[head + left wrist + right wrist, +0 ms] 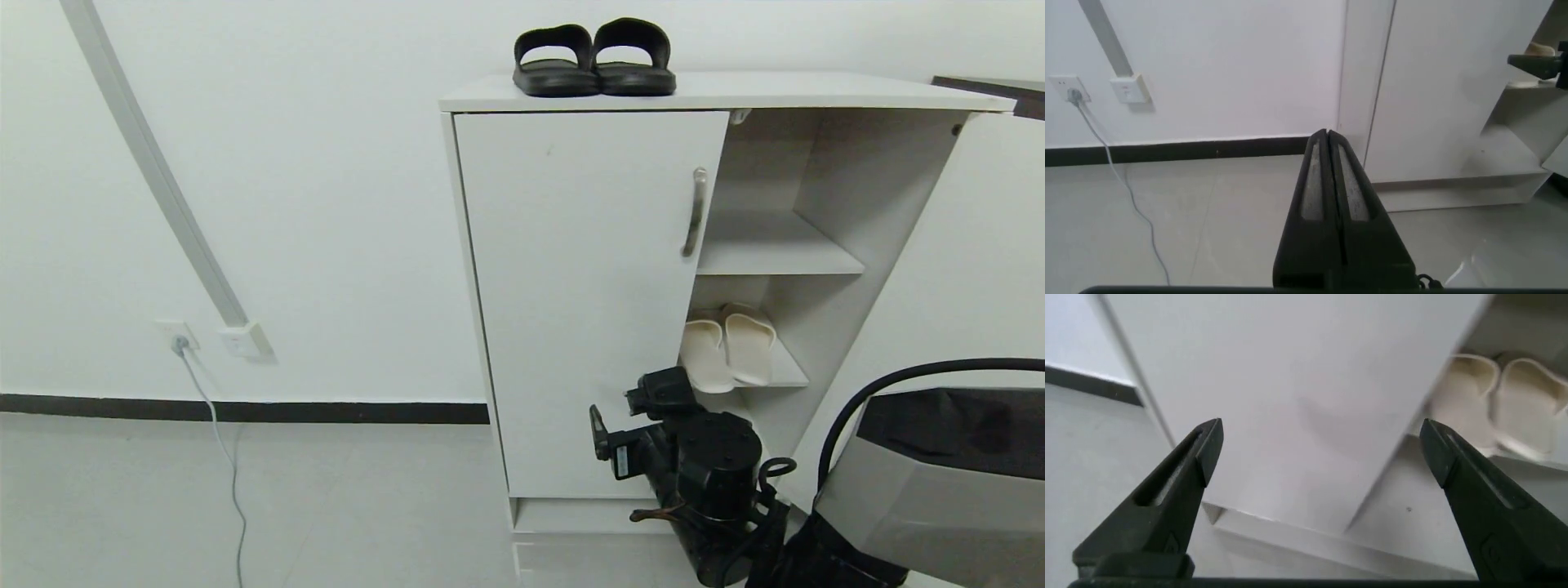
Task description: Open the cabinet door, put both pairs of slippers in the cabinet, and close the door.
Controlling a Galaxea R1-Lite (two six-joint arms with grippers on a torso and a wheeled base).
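A white cabinet (580, 302) stands against the wall with its left door shut and its right door (963, 269) swung wide open. A pair of black slippers (594, 59) sits on the cabinet top. A pair of white slippers (729, 347) (1503, 400) lies on the lower shelf inside. My right arm (702, 465) is low in front of the cabinet. Its gripper (1319, 433) is open, facing the shut door's lower part, with nothing between the fingers. My left gripper (1327, 143) is shut and empty, low over the floor, pointing at the cabinet's (1437, 90) left side.
The shut door's metal handle (695, 212) is at its right edge. An upper shelf (775, 253) lies above the white slippers. A wall socket (178, 336) with a cable (237, 490) trailing on the floor is to the left. A slanted conduit (155, 171) runs along the wall.
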